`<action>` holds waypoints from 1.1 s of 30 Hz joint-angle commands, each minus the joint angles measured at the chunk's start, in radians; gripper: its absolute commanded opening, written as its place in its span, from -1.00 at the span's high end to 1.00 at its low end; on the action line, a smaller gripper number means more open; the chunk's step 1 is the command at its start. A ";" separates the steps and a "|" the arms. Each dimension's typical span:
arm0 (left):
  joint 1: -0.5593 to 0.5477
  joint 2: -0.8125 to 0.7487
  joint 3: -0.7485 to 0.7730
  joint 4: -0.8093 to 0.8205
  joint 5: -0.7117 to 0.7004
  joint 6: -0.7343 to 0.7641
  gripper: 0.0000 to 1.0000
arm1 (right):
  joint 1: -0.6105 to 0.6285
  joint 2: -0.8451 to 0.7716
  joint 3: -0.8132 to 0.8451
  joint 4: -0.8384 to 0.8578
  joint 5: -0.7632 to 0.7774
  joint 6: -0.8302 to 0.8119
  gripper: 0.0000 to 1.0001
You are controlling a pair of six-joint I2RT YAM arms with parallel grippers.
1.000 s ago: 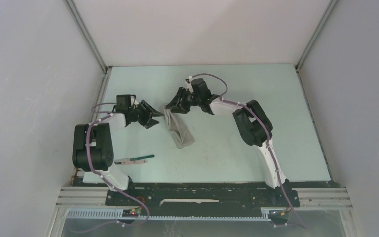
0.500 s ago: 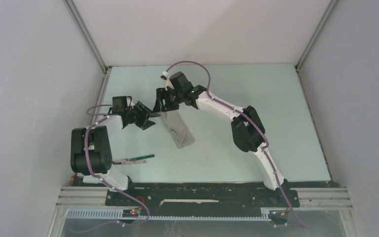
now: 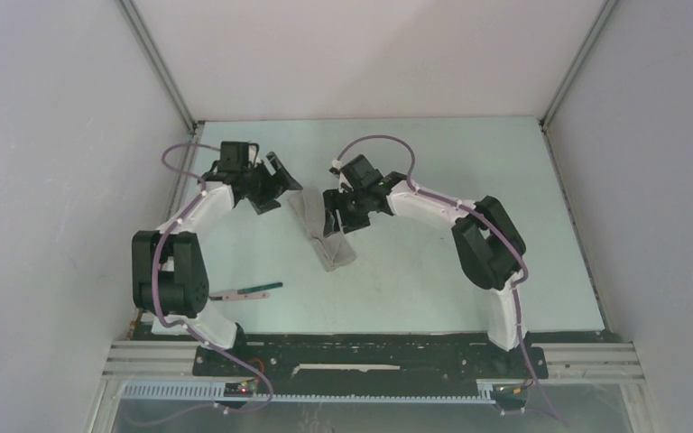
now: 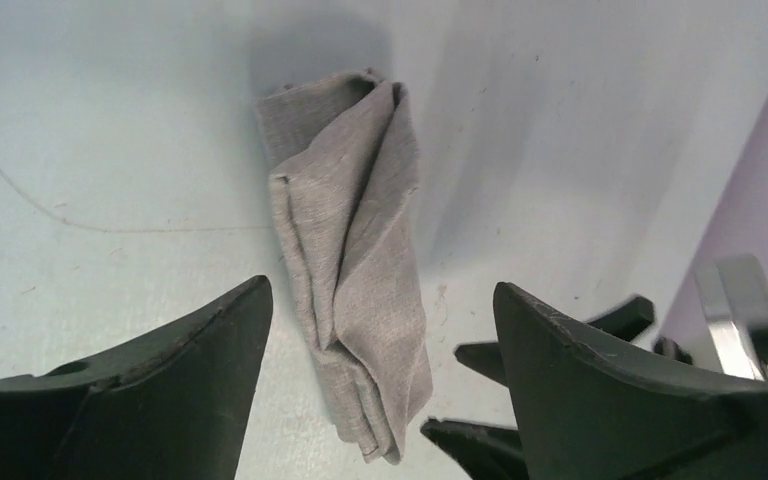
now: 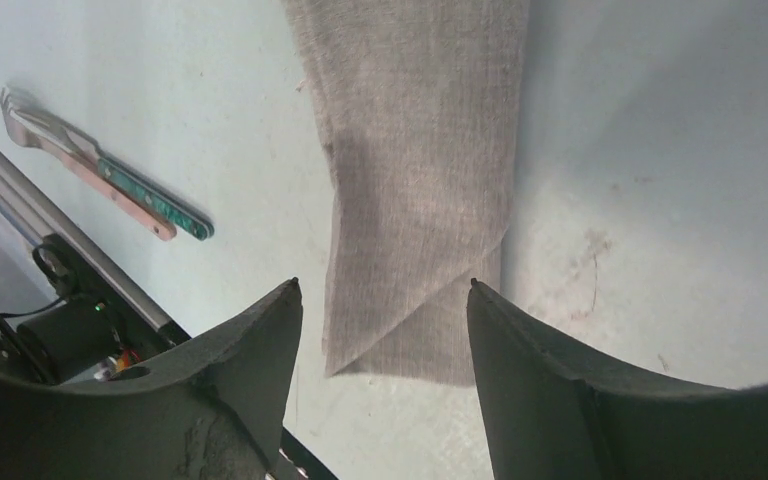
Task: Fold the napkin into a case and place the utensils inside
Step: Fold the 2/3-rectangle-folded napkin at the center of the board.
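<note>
The napkin (image 3: 321,234) lies on the table as a narrow folded grey strip, running from back left to front right. In the left wrist view the napkin (image 4: 348,250) looks creased, with several layers at its near end. Its other end (image 5: 420,150) lies flat, one corner folded diagonally. My left gripper (image 3: 285,188) is open just left of the strip's far end, holding nothing. My right gripper (image 3: 333,220) is open above the strip's middle, also holding nothing. The utensils (image 3: 247,291) lie together near the front left; a green handle and a coppery piece (image 5: 110,172) show.
Grey enclosure walls (image 3: 72,135) close in the pale table on three sides. A metal rail (image 3: 370,361) and black base plate run along the near edge. The right gripper's dark fingers (image 4: 480,440) show beside the napkin in the left wrist view.
Both grippers have opened wider. The left arm has swung toward the back. The right gripper swept left, then came back over the strip's middle. The napkin's far end now lies flatter.
</note>
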 commanded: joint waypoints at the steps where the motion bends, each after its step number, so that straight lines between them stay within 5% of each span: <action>1: -0.063 0.065 0.109 -0.112 -0.171 0.059 -0.76 | 0.063 -0.139 -0.028 -0.024 0.153 -0.136 -0.40; 14: -0.141 0.160 0.170 -0.144 -0.288 0.047 -0.87 | 0.105 -0.125 -0.055 -0.048 0.225 -0.170 -0.36; 24: -0.110 0.245 0.204 -0.109 -0.190 0.024 -0.29 | 0.183 -0.102 -0.017 -0.074 0.265 -0.248 -0.21; 33: -0.093 0.247 0.167 -0.042 -0.108 0.002 0.11 | 0.282 0.039 0.153 -0.192 0.513 -0.307 -0.31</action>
